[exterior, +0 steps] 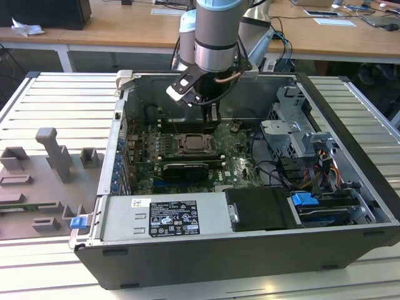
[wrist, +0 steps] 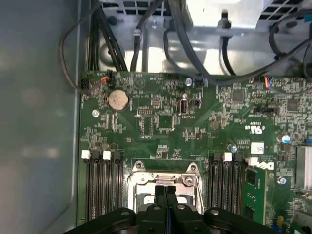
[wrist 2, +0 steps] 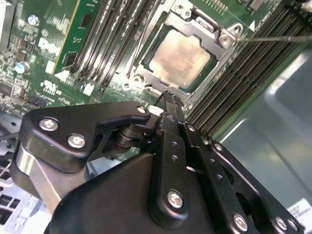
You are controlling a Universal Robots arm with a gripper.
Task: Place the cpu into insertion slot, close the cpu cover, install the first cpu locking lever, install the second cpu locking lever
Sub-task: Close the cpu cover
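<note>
Cpu cover (wrist: 141, 178) partly behind hand (wrist: 165, 190)

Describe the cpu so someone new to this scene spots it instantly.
Inside the open computer case, look at the green motherboard, between its two banks of long black memory slots. The cpu is the pale, flat square framed by the grey cpu cover, unlike the ribbed black slots beside it.
</note>
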